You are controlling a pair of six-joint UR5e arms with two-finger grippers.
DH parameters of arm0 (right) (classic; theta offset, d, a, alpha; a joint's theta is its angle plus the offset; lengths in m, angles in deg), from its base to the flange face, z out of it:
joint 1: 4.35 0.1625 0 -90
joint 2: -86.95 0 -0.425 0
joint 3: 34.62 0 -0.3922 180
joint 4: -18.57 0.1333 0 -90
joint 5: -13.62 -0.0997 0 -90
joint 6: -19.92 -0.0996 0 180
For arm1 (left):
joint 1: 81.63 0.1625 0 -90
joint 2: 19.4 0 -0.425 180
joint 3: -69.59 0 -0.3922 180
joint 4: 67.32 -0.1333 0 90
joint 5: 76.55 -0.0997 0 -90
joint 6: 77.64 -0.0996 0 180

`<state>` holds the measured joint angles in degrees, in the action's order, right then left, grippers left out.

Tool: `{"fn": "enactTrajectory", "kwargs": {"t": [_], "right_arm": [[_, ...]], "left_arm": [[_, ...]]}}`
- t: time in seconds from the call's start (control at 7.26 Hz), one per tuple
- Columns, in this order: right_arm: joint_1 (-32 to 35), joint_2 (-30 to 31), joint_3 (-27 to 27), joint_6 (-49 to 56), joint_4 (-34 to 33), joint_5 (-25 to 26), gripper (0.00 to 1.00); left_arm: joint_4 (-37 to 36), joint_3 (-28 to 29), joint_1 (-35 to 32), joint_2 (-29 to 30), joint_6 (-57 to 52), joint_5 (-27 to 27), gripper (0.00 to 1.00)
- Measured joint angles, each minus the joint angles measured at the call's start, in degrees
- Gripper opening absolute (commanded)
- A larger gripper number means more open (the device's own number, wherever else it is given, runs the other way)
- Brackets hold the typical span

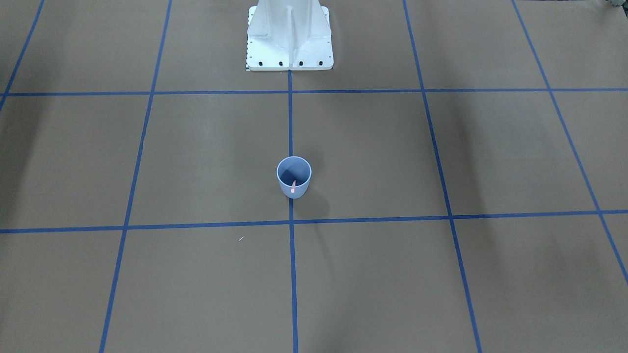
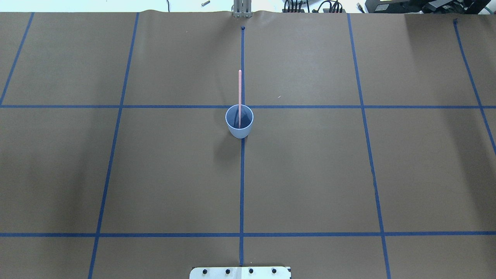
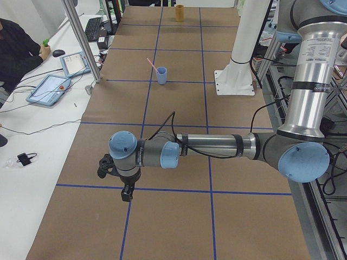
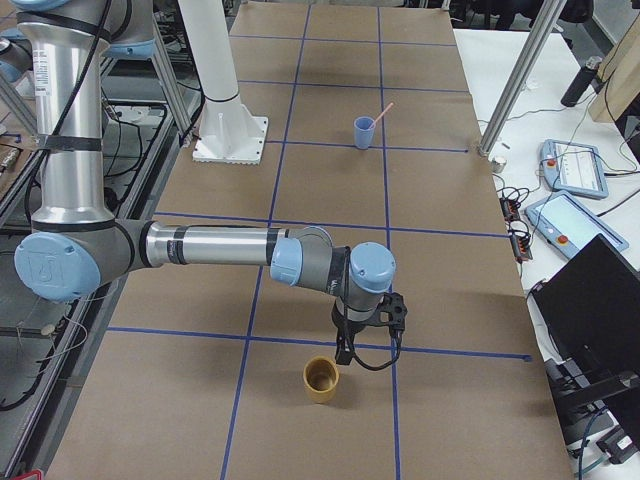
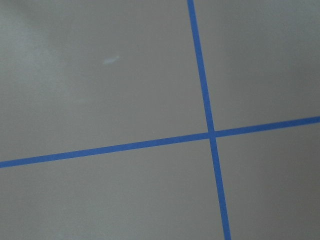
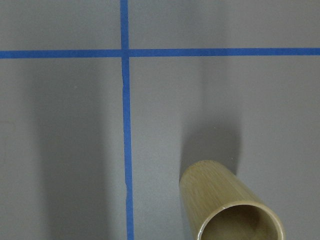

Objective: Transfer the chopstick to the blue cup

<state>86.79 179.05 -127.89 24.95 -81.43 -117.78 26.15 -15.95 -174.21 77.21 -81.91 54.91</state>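
The blue cup [image 2: 239,121] stands upright at the table's middle, on the centre tape line. It also shows in the front view [image 1: 294,176], the left view [image 3: 161,75] and the right view [image 4: 364,131]. One pale pink chopstick [image 2: 240,93] [image 3: 153,64] stands in it and leans over the rim away from the robot base [image 1: 293,186] [image 4: 381,113]. My left gripper [image 3: 126,192] hangs well above the table's left end, far from the cup. My right gripper [image 4: 347,350] hangs over the right end beside a bamboo cup. I cannot tell whether either is open or shut.
An empty bamboo cup [image 4: 321,380] stands at the table's right end, under the right wrist camera [image 6: 232,210] and far off in the left view [image 3: 179,13]. The white robot base [image 1: 289,44] is at the near edge. Tablets [image 3: 49,89] and a seated person [image 3: 16,49] are at the side table.
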Motion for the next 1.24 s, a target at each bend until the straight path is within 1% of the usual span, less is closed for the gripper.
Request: {"fn": "enactTrajectory", "kwargs": {"t": [0.41, 1.24], "right_arm": [[0.39, 0.01, 0.59, -0.19, 0.32, -0.22, 1.0], [1.1, -0.02, 0.38, -0.28, 0.34, -0.43, 1.0]], "left_arm": [[0.08, -2.69, 1.41, -0.5, 4.51, -0.56, 0.98], [0.13, -2.74, 1.61, -0.62, 4.92, -0.56, 0.98]]}}
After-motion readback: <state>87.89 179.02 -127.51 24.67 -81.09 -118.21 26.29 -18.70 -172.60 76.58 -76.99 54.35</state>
